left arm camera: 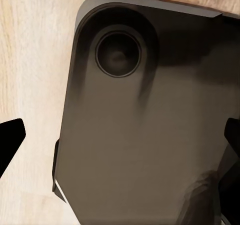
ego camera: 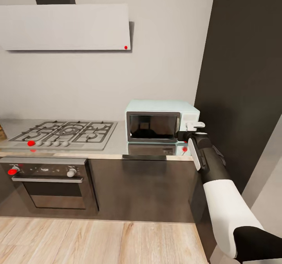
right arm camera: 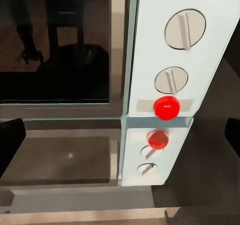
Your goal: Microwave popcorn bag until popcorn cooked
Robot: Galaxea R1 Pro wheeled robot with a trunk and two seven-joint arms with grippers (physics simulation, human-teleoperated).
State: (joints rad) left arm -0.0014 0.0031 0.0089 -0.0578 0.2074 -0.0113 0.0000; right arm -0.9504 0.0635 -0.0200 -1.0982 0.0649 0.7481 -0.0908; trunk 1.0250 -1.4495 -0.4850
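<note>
The pale mint-blue microwave [ego camera: 156, 120] stands on the grey countertop [ego camera: 113, 143] with its dark glass door shut. My right gripper [ego camera: 194, 126] hovers just in front of its white control panel [right arm camera: 170, 50]. In the right wrist view the right gripper [right arm camera: 122, 137] is open, its dark fingertips [right arm camera: 11, 141] wide apart, facing two knobs and a red button [right arm camera: 166, 107]. A dark rounded shape shows in the glass; it is my own reflection. The popcorn bag is hidden or out of view. My left gripper [left arm camera: 120, 137] is open over the robot's dark base [left arm camera: 145, 120].
A gas hob [ego camera: 62, 133] lies left of the microwave, with a built-in oven [ego camera: 51, 182] under it and a hood [ego camera: 64, 27] above. A tall dark cabinet [ego camera: 243, 80] rises right of the microwave. A tan sliver [ego camera: 1, 132] shows at the counter's left edge. Wood floor [ego camera: 98, 240] lies below.
</note>
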